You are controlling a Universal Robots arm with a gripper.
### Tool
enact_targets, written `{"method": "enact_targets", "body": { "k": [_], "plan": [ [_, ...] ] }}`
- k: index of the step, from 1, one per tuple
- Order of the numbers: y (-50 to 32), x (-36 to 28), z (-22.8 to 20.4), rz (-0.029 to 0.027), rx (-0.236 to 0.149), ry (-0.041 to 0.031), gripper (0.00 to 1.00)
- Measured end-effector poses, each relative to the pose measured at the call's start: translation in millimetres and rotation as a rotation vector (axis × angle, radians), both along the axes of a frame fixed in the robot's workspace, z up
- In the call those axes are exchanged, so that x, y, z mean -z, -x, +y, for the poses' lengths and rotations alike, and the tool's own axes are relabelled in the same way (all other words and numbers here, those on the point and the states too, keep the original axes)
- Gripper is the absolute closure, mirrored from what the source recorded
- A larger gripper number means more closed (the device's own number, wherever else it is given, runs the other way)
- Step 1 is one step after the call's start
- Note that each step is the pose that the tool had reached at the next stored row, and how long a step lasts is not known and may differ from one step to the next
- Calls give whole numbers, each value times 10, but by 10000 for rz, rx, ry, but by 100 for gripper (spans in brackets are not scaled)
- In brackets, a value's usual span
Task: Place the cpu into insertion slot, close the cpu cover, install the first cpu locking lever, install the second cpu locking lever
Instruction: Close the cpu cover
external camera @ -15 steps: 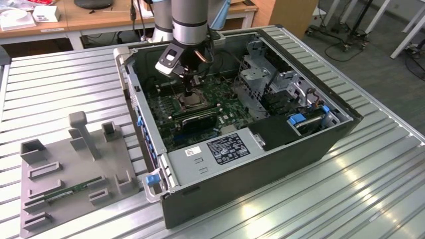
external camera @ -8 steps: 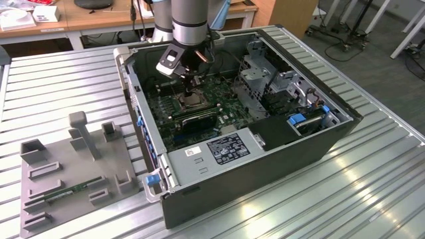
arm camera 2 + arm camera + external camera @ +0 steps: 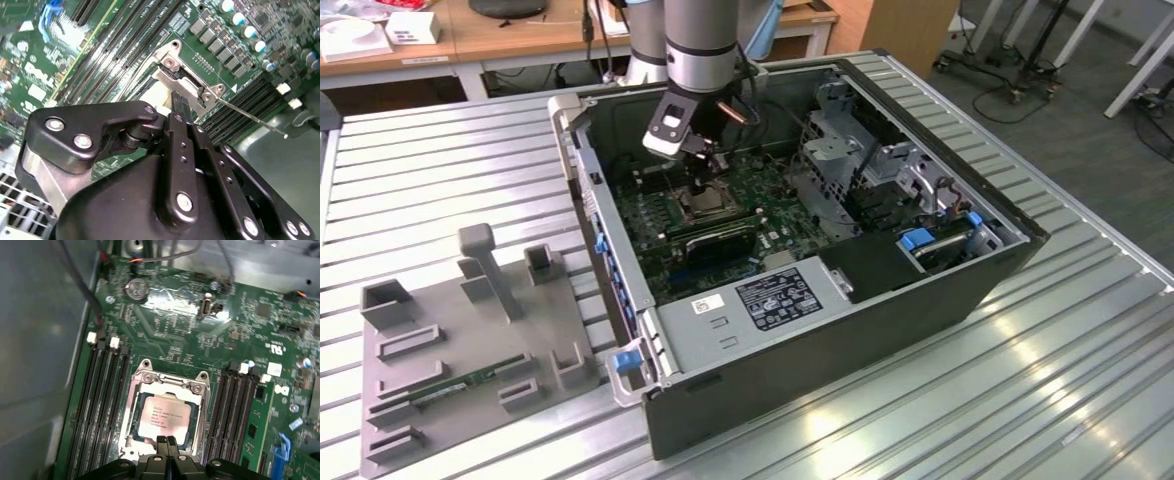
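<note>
Gripper [image 3: 165, 441] hangs inside the open computer case [image 3: 894, 300], fingertips pressed together with nothing between them, at one edge of the cpu cover [image 3: 170, 382]; whether it touches the cover is unclear. The cover lies down over the cpu [image 3: 164, 415], which sits in the insertion slot [image 3: 691, 208] at the middle of the motherboard [image 3: 170, 320]. Black memory slots [image 3: 97, 400] flank the socket on both sides. A thin locking lever [image 3: 250, 118] juts free beside it. A dark cable [image 3: 80, 282] runs along the case wall.
</note>
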State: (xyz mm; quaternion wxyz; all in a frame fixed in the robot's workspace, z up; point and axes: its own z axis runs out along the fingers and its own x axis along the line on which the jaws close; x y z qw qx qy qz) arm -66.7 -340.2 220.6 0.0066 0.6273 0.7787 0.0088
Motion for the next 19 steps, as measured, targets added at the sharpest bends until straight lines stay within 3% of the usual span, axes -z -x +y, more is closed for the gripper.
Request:
{"method": "enact_targets", "body": {
  "k": [16, 19],
  "plan": [
    [0, 23, 0, 0, -2910, 0, 89],
    [1, 24, 0, -1, -3298, 1, 89]
  ]
}}
